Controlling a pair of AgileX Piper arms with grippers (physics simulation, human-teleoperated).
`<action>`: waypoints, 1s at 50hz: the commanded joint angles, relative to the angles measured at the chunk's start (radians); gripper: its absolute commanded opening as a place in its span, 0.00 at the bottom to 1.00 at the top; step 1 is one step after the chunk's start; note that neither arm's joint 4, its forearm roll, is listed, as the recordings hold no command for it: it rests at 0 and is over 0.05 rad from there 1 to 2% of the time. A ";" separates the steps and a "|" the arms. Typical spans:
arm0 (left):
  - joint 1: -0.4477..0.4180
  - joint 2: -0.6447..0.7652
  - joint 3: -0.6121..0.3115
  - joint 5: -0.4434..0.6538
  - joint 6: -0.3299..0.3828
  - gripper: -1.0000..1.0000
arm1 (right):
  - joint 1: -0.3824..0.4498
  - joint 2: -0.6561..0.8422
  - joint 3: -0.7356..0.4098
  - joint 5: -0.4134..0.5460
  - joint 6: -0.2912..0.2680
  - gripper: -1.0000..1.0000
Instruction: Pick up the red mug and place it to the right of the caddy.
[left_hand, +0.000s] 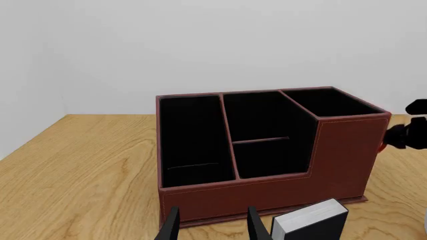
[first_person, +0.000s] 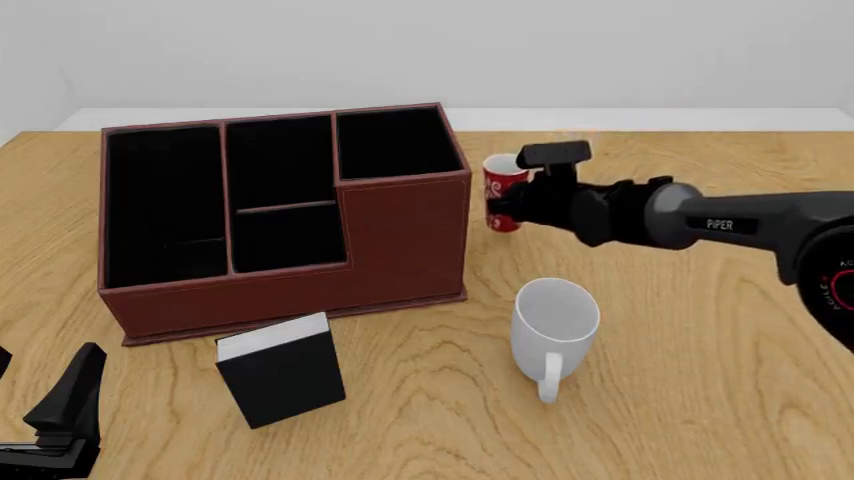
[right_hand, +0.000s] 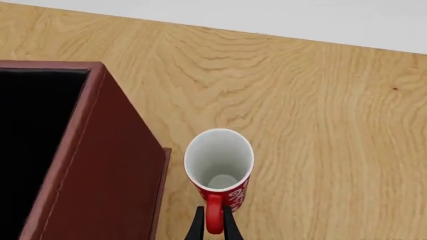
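The red mug is standing upright on the table, just beside the caddy at its 3 o'clock side, close to the far corner. It is appearing small, rigid and probably light, with a smooth glazed wall that may be slippery; the handle is offering the most secure hold, and the right wrist view is showing the right gripper with its two fingers pinched narrowly on either side of that handle. Whether the mug is resting on the surface or lifted slightly cannot be told. The right arm is reaching in from 3 o'clock, extended roughly level across the table, wrist angled down over the mug. A white mug is sitting at about 5 o'clock from the red mug, well apart. The left gripper is waiting low at 7 o'clock of the caddy, fingers parted and empty, near a black box.
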 joint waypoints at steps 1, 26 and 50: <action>0.000 0.000 0.000 0.000 0.000 1.00 | 0.005 0.014 -0.004 -0.011 0.020 0.00; 0.000 0.000 0.000 0.000 0.000 1.00 | 0.007 0.034 0.005 -0.018 0.026 0.00; 0.000 0.000 0.000 0.000 0.000 1.00 | 0.004 0.054 0.019 -0.029 0.031 0.00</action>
